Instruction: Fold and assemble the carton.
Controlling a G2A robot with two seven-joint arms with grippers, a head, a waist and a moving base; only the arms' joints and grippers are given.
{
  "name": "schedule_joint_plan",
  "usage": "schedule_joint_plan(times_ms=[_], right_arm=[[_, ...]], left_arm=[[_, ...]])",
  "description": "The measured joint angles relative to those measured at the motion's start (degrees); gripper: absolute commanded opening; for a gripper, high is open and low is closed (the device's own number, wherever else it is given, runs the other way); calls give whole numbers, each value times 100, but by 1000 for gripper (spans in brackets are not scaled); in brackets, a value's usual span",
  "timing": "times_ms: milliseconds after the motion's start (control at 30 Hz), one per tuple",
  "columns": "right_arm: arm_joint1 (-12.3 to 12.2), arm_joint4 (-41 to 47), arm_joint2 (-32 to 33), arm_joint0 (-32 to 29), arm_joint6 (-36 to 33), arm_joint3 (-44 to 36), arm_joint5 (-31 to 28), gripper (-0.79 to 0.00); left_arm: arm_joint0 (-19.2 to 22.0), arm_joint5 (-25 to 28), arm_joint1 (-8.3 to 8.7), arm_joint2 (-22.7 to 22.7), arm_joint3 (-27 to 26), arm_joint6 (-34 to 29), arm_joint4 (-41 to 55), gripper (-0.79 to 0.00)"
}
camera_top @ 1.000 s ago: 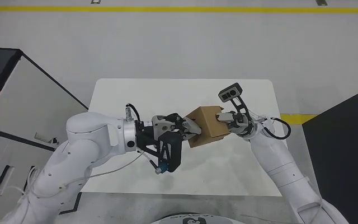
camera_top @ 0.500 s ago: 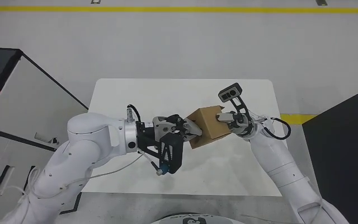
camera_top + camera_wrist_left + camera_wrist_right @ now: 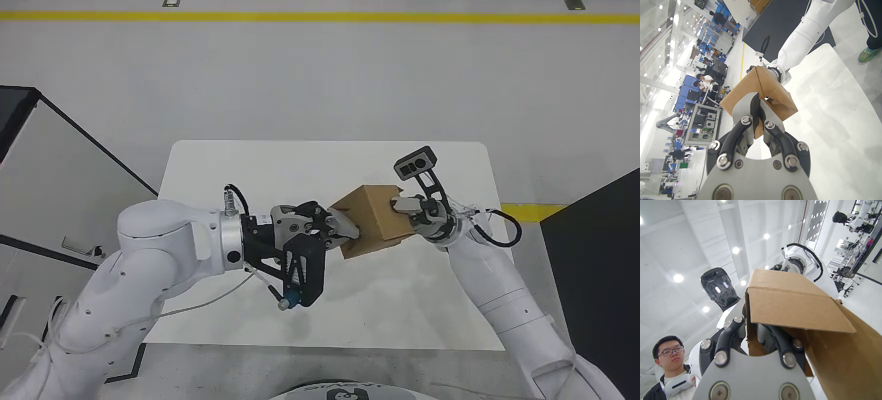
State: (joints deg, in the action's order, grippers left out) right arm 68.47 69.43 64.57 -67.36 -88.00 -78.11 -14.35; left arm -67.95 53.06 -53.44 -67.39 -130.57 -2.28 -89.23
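Carton (image 3: 375,220) above the table (image 3: 250,170), right of its middle; left gripper (image 3: 343,226) on its left edge; right gripper (image 3: 404,205) on its right.

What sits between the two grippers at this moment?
The carton spans the gap in the top view; the left gripper pinches one edge, the right gripper the opposite one.

Left wrist cam: my left gripper (image 3: 758,103) has both fingers closed on a panel edge of the brown carton (image 3: 743,94), one finger on each side. The carton sits tilted above the white table (image 3: 829,117). The right arm (image 3: 802,32) meets the carton's far end.
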Motion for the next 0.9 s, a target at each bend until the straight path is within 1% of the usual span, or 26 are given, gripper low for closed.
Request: schedule_joint_plan(times_ms=[900], right_arm=[[73, -139, -39, 59, 0, 63, 100, -785]], left_arm=[[147, 27, -28, 245, 94, -56, -45, -785]])
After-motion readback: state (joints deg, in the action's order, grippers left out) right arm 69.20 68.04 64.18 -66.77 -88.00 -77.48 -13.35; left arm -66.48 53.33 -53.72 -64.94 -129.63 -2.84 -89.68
